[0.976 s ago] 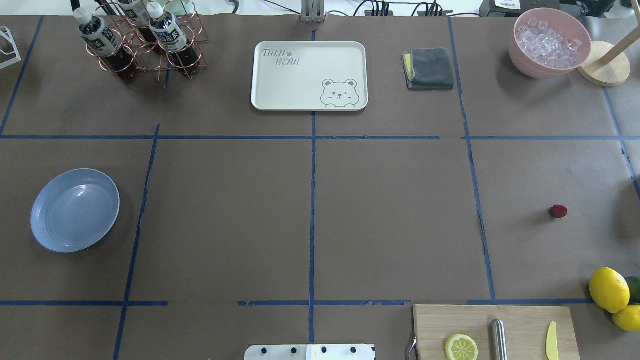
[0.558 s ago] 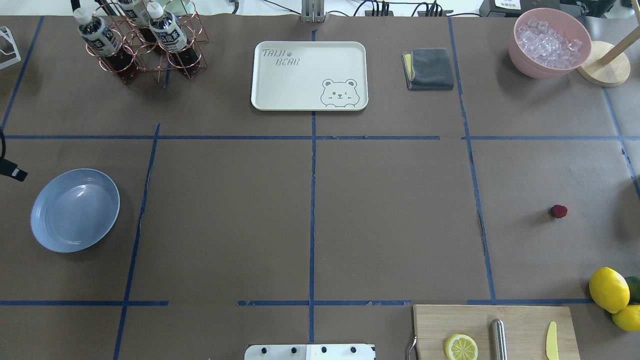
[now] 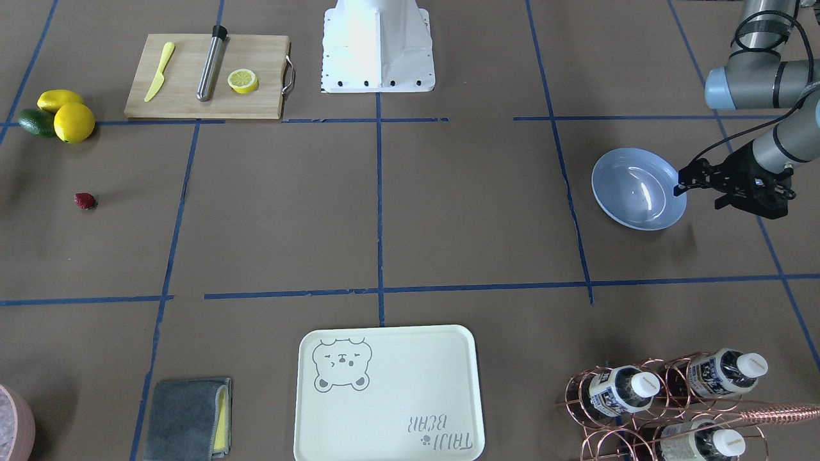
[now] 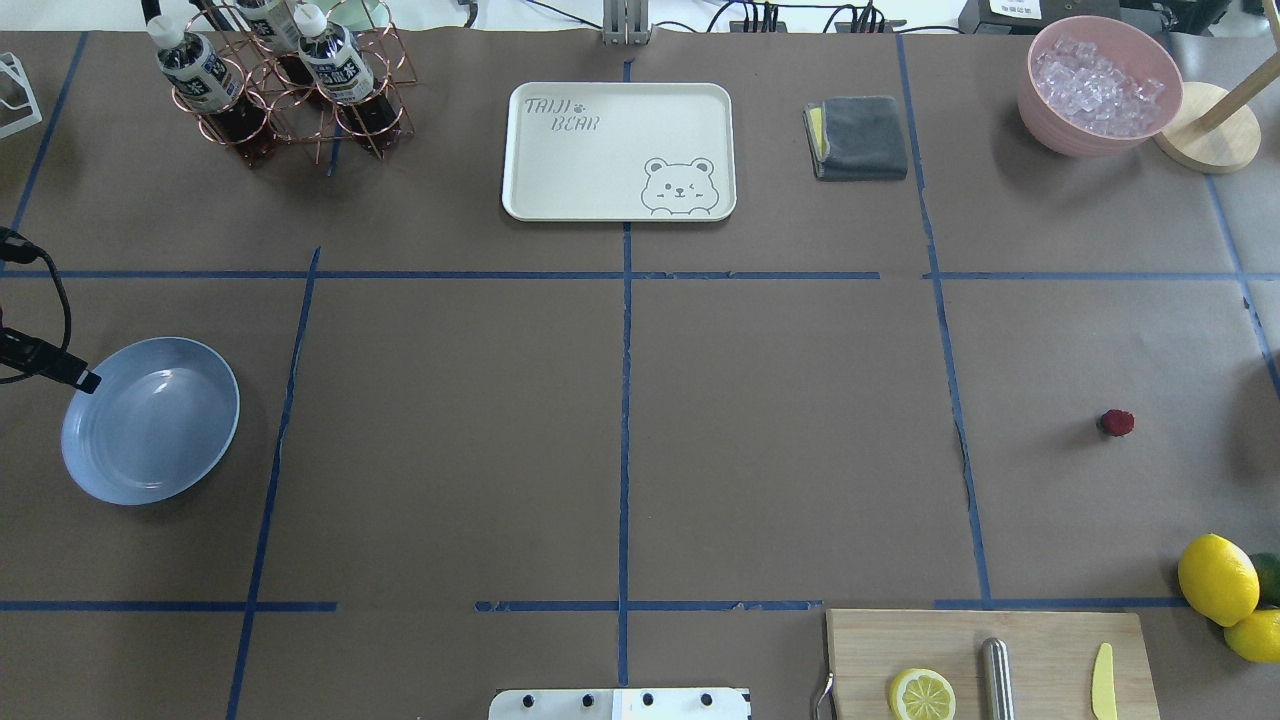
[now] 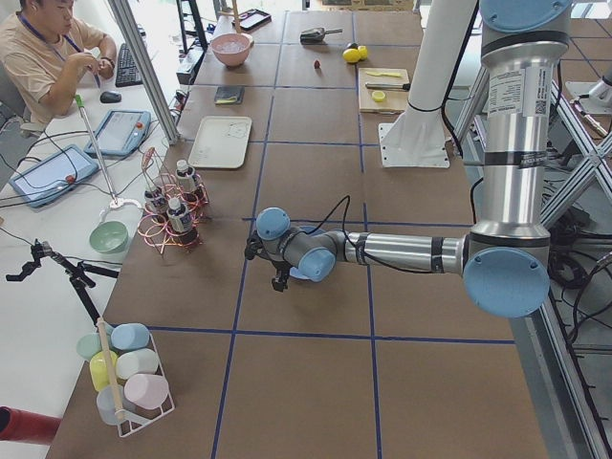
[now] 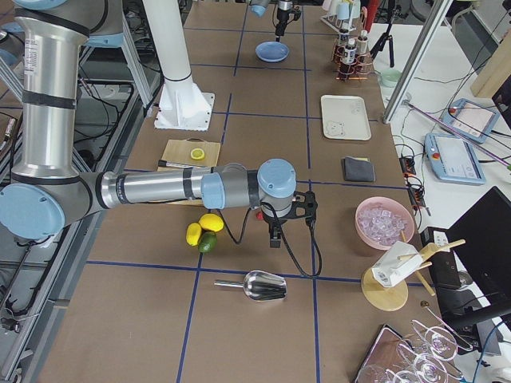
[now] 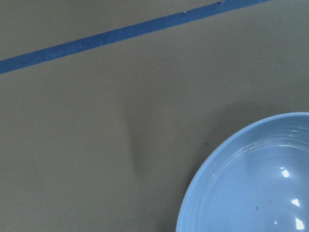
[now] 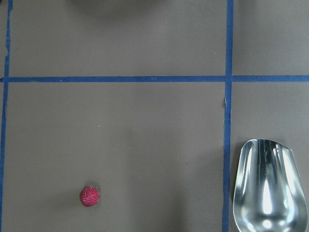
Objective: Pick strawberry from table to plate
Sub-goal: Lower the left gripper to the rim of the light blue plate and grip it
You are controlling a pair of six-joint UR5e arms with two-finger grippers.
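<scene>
Status: nothing done yet. The strawberry (image 4: 1117, 423) sits loose on the surface (image 4: 780, 440), mid-right of the overhead frame, above the lemons (image 4: 1217, 578). The plate (image 4: 150, 420) is at far left, empty, well apart from the berry.

Left fingers (image 3: 685, 182) are spread wide and hold nothing. They hover at the plate's outer rim, right side of the front-facing frame. Right fingers (image 6: 275, 237) show in the right side view and are spread wide. They hang above the surface near the berry. The right wrist view has the berry in its lower left, with a metal scoop (image 8: 268, 188) at lower right, well apart.

My read is you're in the approach. Everything is left: close the left fingers on the plate's rim, then centre over the berry, descend, grasp, release in the plate.

Berry is tiny, dark red and bumpy, lying on its side. The dark cap end faces frame left in the overhead view. Looks small and round, so expect it to roll if nudged.
</scene>
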